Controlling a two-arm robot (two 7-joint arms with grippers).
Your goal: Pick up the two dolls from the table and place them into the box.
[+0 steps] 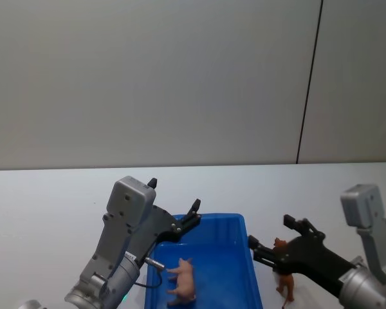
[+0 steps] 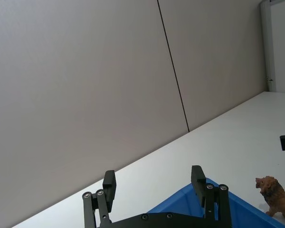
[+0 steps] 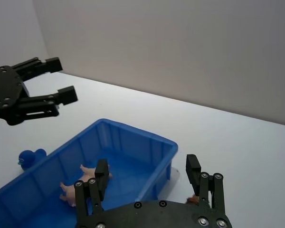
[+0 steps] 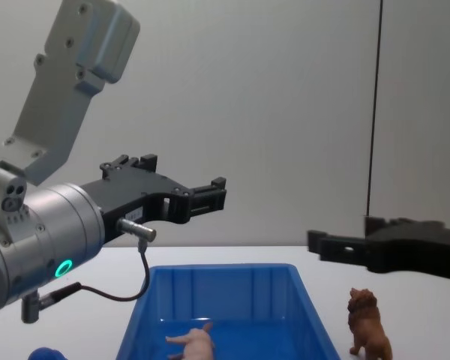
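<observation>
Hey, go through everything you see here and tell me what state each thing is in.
Pig doll: lying on its side inside the box.
Lion doll: standing upright on the table, right of the box.
Box: upright, open-topped, holding the pig.
Left gripper: open, empty, raised by the box.
Right gripper: open, empty, above the lion.
Blue duck: on the table, left of the box.

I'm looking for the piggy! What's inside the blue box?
The pink pig lies inside the blue bin. The left arm covers one far corner, so that bit is hidden.
</observation>
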